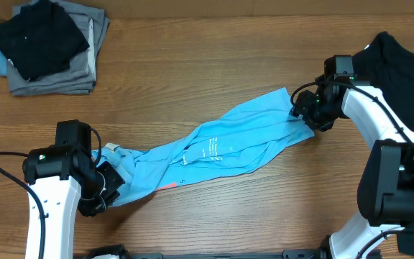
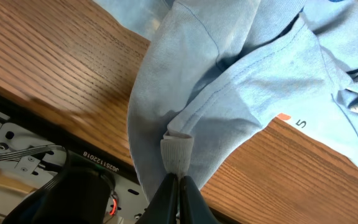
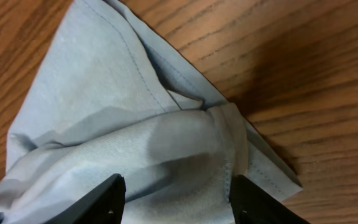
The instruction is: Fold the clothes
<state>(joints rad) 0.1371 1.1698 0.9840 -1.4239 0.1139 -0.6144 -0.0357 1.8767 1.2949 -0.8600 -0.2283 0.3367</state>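
At the far left of the overhead view I see a stack of folded grey garments (image 1: 63, 80) with a crumpled black piece (image 1: 38, 39) on top, sitting square on the wood-grain table (image 1: 192, 57). Nearer me on that side, my left gripper (image 2: 178, 180) has its fingers pressed together on a small ribbed tab at the edge of the light blue T-shirt (image 1: 221, 144). From that pinch the soft cotton hangs in smooth, rounded folds with a stitched hem line running through them.

The shirt lies on the table between the two arms as a long, twisted band, running diagonally from lower left to upper right. It is creased along its length. The white lettering (image 1: 210, 147) sits near the middle and a small orange-red mark (image 2: 283, 116) lies on its lower edge.

At the right end, my right gripper (image 3: 178, 194) is partly open. Its dark fingers (image 3: 107, 198) straddle a bunched hump of fabric beside a flat, pointed, double-stitched corner lying on the wood. I can't see either finger pressing the cloth. A dark cloth (image 1: 401, 57) lies at the far right edge
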